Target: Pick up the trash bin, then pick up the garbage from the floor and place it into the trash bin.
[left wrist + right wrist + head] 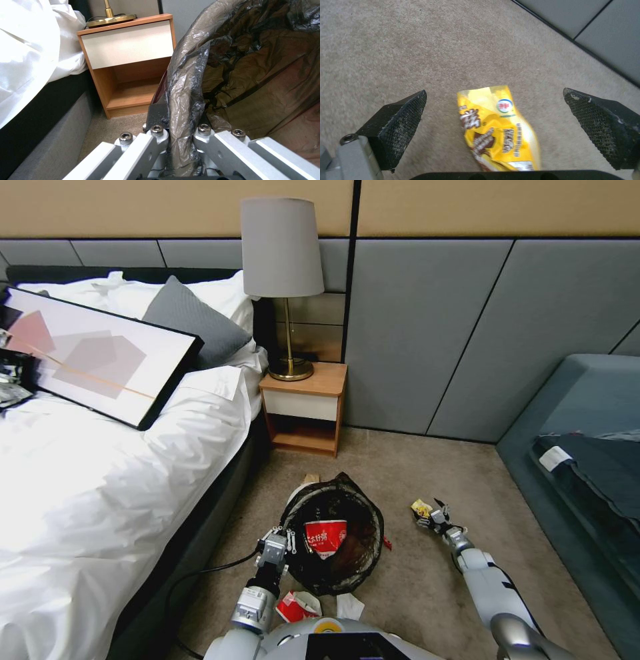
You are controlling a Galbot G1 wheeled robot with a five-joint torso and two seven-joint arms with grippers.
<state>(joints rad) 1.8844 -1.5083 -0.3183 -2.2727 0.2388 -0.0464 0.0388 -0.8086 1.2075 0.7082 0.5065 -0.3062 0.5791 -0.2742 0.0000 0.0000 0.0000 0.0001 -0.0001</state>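
The trash bin (pixel 369 553), round with a crinkly black liner over its rim, hangs just above the carpet in front of me. My left gripper (pixel 285 540) is shut on its near-left rim (pixel 186 82). A red-and-white wrapper (pixel 325 538) lies inside it. To the bin's right, my right gripper (pixel 432 513) is low over the floor, open, with its black fingers (pixel 400 120) either side of a yellow wrapper (pixel 496 125) on the carpet. More garbage lies around: a red-and-white wrapper (pixel 297 607), white tissue (pixel 349 605), a tiny red scrap (pixel 387 543) and brown paper (pixel 311 479).
A bed (pixel 100 480) with white linen runs along the left, with the black cable (pixel 200 573) of my left arm beside it. A wooden nightstand (pixel 303 410) with a lamp (pixel 283 280) stands beyond the bin. A grey-blue sofa (pixel 587 447) borders the right. Open carpet lies between.
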